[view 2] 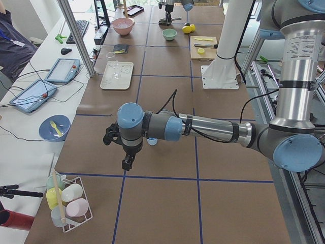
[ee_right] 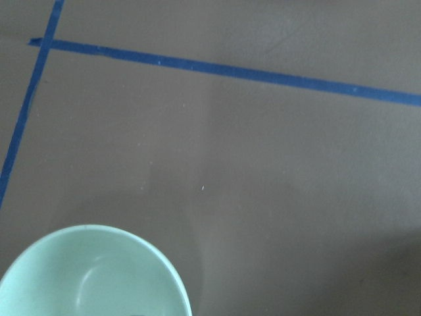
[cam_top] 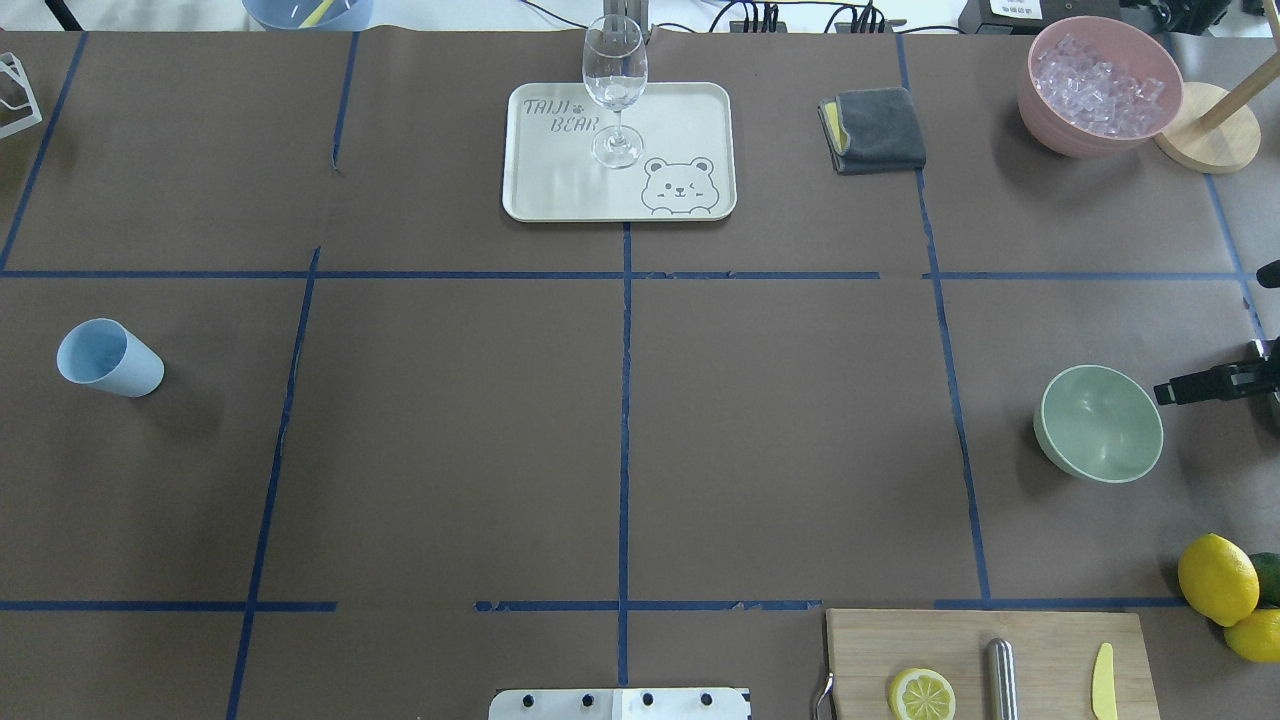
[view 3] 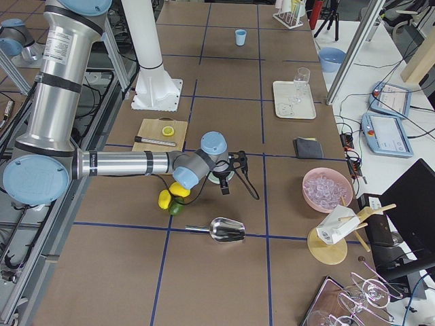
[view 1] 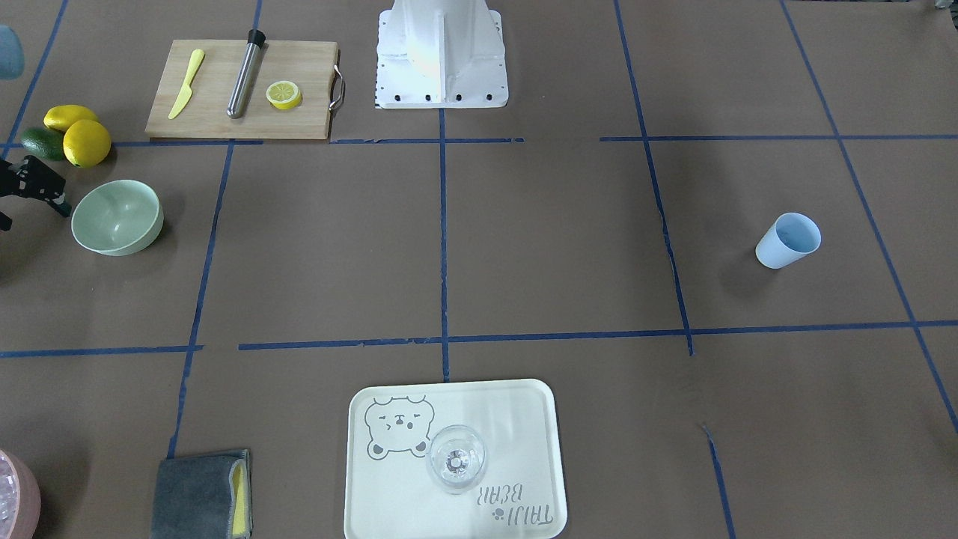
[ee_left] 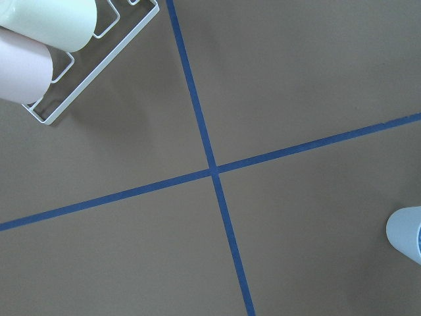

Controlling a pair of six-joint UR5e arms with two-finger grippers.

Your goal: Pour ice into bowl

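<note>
The pale mint-green bowl (cam_top: 1100, 425) stands empty on the right side of the table; it also shows in the front view (view 1: 116, 217) and at the bottom left of the right wrist view (ee_right: 92, 276). The ice (cam_top: 1098, 78) lies heaped in a pink container (cam_top: 1060, 135) at the far right. My right gripper (cam_top: 1205, 388) hangs just right of the bowl, apart from it, with its jaws apart and empty (view 1: 37, 215). My left gripper (view 2: 127, 162) hovers near the light blue cup (cam_top: 105, 358); it is open.
A metal scoop (view 3: 228, 231) lies beyond the lemons (cam_top: 1215, 578). A cutting board (cam_top: 985, 665) holds a lemon half, a steel rod and a yellow knife. A tray (cam_top: 690, 110) holds a wine glass (cam_top: 614, 85). A folded grey cloth (cam_top: 875, 130) lies beside it.
</note>
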